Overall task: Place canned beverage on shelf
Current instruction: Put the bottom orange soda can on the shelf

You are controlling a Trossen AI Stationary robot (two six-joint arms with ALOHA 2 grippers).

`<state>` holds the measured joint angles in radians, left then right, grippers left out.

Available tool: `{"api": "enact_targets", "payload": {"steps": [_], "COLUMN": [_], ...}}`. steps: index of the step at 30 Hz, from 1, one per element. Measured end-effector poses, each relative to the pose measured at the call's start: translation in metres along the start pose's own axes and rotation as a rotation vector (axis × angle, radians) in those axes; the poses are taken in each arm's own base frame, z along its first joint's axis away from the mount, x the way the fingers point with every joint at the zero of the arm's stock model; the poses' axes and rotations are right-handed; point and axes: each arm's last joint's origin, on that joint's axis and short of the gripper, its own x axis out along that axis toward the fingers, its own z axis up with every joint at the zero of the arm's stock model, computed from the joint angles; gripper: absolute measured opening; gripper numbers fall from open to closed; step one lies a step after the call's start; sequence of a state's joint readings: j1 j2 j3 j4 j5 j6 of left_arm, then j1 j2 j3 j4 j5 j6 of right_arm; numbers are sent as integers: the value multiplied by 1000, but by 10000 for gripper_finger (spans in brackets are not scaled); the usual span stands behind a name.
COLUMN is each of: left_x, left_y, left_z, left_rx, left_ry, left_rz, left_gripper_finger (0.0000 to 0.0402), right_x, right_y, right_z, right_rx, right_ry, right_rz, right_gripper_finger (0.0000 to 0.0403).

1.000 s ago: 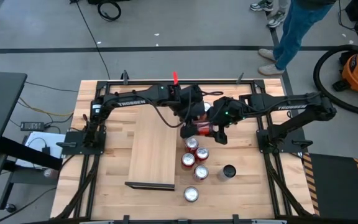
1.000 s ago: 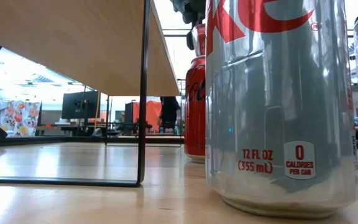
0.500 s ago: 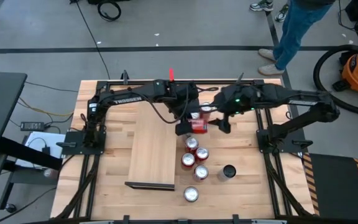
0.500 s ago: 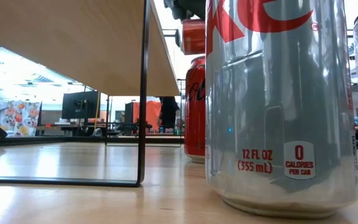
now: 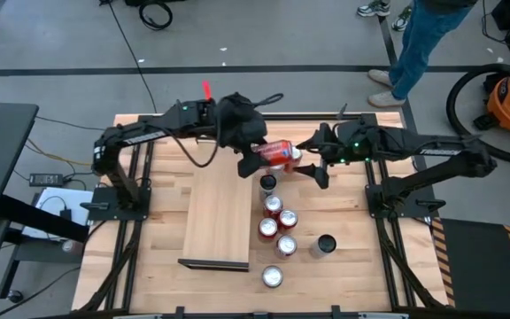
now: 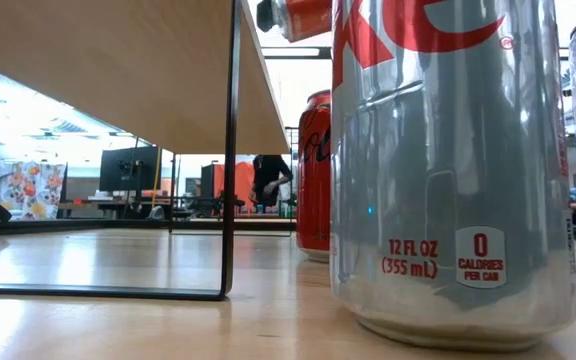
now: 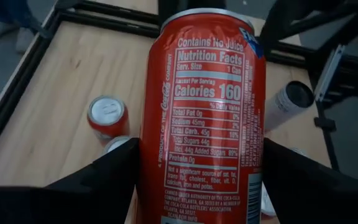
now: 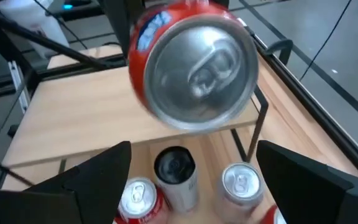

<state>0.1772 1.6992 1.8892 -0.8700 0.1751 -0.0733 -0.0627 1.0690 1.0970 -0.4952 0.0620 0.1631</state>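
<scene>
Since the earlier frames the left gripper (image 5: 253, 162) has lifted the red can (image 5: 277, 153) up and leftward, and the open right gripper (image 5: 312, 165) has risen alongside it. From above, the left fingers are clamped on the red can, held lying on its side in the air just beyond the far right corner of the shelf (image 5: 220, 213); that sideways hold looks like a carry posture for a handover, so the can would need turning upright before it is set down. The right fingers stand apart and hold nothing, just right of the can. A row of cans (image 5: 276, 232) waits on the planked worktop (image 5: 162, 186) right of the shelf, with a dark can (image 5: 326, 245) beside them. A person's legs (image 5: 419, 44) stand on the grey floor beyond the far edge. At table height a silver can (image 6: 453, 170) fills the near right, a red one (image 6: 314, 175) stands behind it, the shelf's board (image 6: 118, 70) spans overhead on a thin dark leg, and the carried can shows at top; desks and monitors lie in the room beyond. The left wrist camera shows the can's nutrition label between its two fingers (image 7: 98, 186). The right wrist camera looks at the can's top (image 8: 201, 74), with its own fingers (image 8: 86, 180) wide and the shelf behind.
</scene>
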Motion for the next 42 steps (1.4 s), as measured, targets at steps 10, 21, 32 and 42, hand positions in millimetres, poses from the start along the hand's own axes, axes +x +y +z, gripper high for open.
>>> {"api": "enact_targets", "payload": {"steps": [10,21,32,42], "left_x": [-19,-33,-40,-43], "left_y": [4,6,-2,-5], "left_z": [-55,-107,-136,-140], "left_rx": [-159,-249,-231,-236], "left_ry": [-298,-442,-534,-549], "left_rz": [14,80,97,81], "left_gripper_finger": [300,300,300,300], "right_x": [44,83,123,122], "right_y": [2,4,-9,-18], "right_z": [0,6,7,11], "right_rx": [45,71,136,143], "right_ry": [-147,-261,-346,-349], "right_rz": [59,123,160,189], "right_gripper_finger": [341,288,235,194]}}
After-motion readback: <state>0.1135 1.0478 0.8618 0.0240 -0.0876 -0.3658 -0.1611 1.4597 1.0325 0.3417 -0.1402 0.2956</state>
